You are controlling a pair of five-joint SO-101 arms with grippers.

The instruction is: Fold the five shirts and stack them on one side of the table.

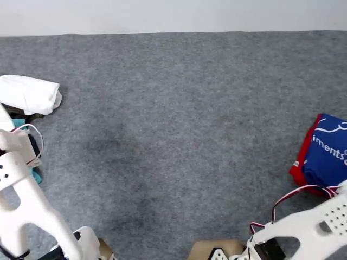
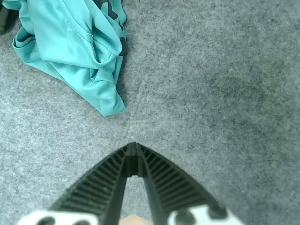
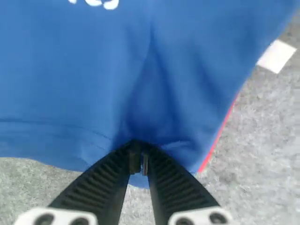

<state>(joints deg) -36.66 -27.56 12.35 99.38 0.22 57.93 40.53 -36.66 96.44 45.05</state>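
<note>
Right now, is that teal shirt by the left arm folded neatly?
No, the teal shirt lies crumpled in a loose heap on the grey felt.

On the worktop (image 1: 179,124), a shirt bundle (image 1: 30,93) lies at 9 o'clock by the left edge. Just toward 6 o'clock from it lies a loose shirt (image 2: 75,51), partly under the left arm (image 1: 27,200), which stands at 8 o'clock. The left end effector (image 2: 135,149) hangs over bare worktop near that shirt's corner, apart from it. At 3 o'clock, at the right edge, the top shirt (image 1: 328,154) lies on the bottom shirt (image 1: 300,162). The right arm (image 1: 314,227) stands at 5 o'clock, with the right end effector (image 3: 137,149) at the top shirt's edge.
</note>
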